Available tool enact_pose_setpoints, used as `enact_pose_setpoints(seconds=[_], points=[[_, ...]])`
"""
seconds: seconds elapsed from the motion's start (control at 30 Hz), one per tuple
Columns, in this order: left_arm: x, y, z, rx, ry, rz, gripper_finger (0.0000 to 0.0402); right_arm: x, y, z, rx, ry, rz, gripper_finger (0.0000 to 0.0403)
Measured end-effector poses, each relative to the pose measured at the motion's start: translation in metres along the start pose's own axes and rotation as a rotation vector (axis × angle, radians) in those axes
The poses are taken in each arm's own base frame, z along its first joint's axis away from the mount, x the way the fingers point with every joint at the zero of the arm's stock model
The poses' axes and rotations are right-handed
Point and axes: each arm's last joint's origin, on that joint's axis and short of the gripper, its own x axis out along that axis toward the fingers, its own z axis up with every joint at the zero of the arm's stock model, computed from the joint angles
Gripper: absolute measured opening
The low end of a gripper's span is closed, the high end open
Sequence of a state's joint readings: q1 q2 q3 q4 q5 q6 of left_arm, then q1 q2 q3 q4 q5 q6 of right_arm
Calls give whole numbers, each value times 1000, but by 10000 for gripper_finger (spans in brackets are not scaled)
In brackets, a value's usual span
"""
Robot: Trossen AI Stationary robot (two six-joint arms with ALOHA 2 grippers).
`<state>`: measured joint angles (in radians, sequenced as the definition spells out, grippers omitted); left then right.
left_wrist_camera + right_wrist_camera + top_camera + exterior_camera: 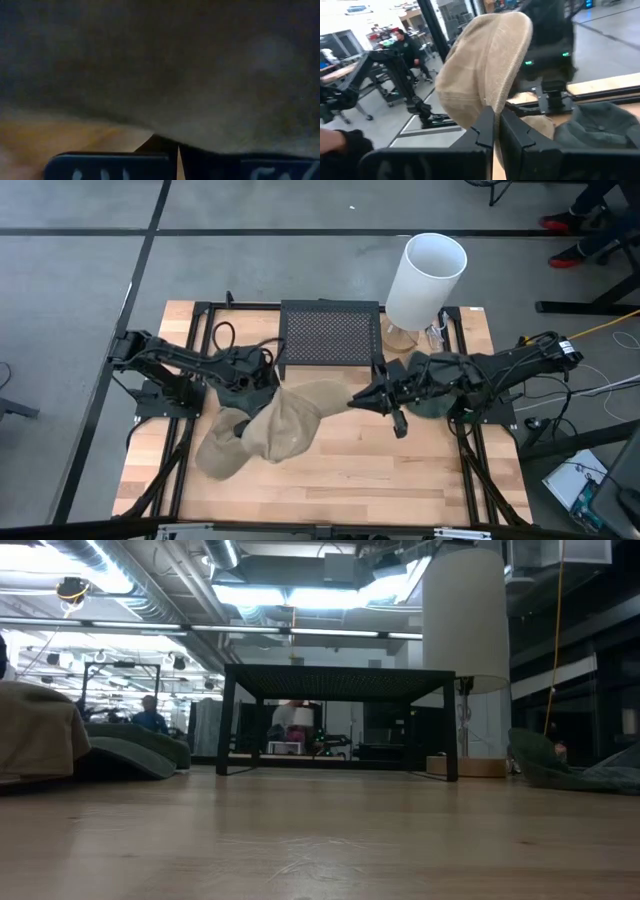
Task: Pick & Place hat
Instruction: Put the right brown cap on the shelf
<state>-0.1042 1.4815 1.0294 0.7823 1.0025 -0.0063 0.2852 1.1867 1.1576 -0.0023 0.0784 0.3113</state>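
High view: right gripper (pixel 357 401) was clamped on tan hat's (pixel 290 423) brim; left gripper (pixel 243 418) pinched the same hat's far side, over the table (pixel 400 470).

white lamp (pixel 425 278), black mesh stand (pixel 329 333), wooden table (pixel 350 470)

tan hat (pixel 485 65) pinched in jaws, person (pixel 407 47) behind

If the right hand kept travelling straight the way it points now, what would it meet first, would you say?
The right hand, shut on the tan hat, points across the table toward the left hand. Past the hat's cloth, that hand and its arm look first in line, though depth is unclear.
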Motion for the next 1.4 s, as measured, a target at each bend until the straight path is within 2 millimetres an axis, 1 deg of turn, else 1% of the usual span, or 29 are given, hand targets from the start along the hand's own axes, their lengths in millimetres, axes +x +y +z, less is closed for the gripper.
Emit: enact_pose_setpoints(seconds=[0.07,0.13,0.27,0.4,0.53,0.6,0.73,0.8,0.87,0.93,1.0,1.17,1.23,1.3,1.37,1.4], points=[[-4,4,0,-12,3,52,2,-3,1,2,3,-8,14,14],[-8,7,0,-24,6,77,2,-12,3,8,0,-23,24,14],[-15,12,0,-26,13,97,2,-26,8,17,3,-55,55,14],[-24,14,6,-8,13,111,2,-38,14,21,5,-69,82,14],[-39,18,14,9,37,150,2,-45,20,22,7,-75,113,14],[-50,20,19,14,67,202,2,-47,21,21,7,-67,90,14],[-75,19,32,30,159,416,2,-53,18,20,25,-55,-15,14],[-83,14,41,40,209,542,2,-56,15,18,34,-37,-73,14],[-86,6,49,34,269,683,2,-59,13,16,43,-25,-139,14],[-83,-2,54,30,317,828,2,-61,10,13,35,-13,-210,14],[-76,-11,54,-7,371,942,2,-62,7,12,28,-9,-269,14],[-59,-28,44,-101,496,1201,2,-62,2,10,-2,-27,-412,14],[-55,-35,40,-81,575,1347,2,-62,-2,9,-9,-24,-463,14],[-52,-43,40,-21,656,1515,2,-62,-5,9,-8,-17,-485,14],[-52,-50,46,44,691,1681,2,-62,-5,9,-3,-16,-491,14],[-51,-54,49,62,692,1737,2,-63,-6,8,-3,-13,-492,14]])
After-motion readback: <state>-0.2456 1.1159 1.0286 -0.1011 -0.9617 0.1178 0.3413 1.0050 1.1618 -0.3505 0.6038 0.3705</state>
